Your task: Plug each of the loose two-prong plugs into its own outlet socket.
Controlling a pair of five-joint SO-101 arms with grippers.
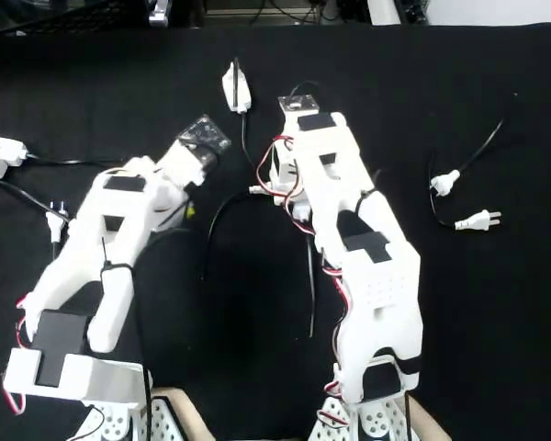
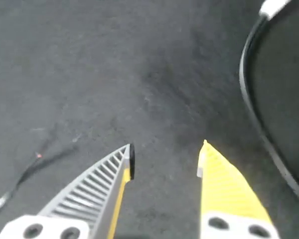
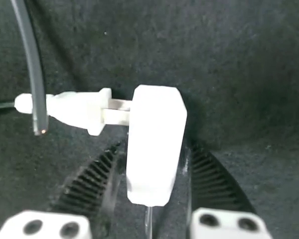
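The outlet socket (image 3: 157, 139) is between the open jaws of the right end effector (image 3: 153, 149), with a plug (image 3: 82, 109) set into it (prongs partly exposed). The left end effector (image 2: 164, 154) is partly open above the surface (image 2: 114, 74). Two loose plugs (image 1: 445, 182) are seen at three o'clock.

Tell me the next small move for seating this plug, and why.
Probably bring the left jaws, open over bare cloth, across to press the plug fully in. Its prongs are partly exposed beside the outlet socket, which the open right jaws straddle.
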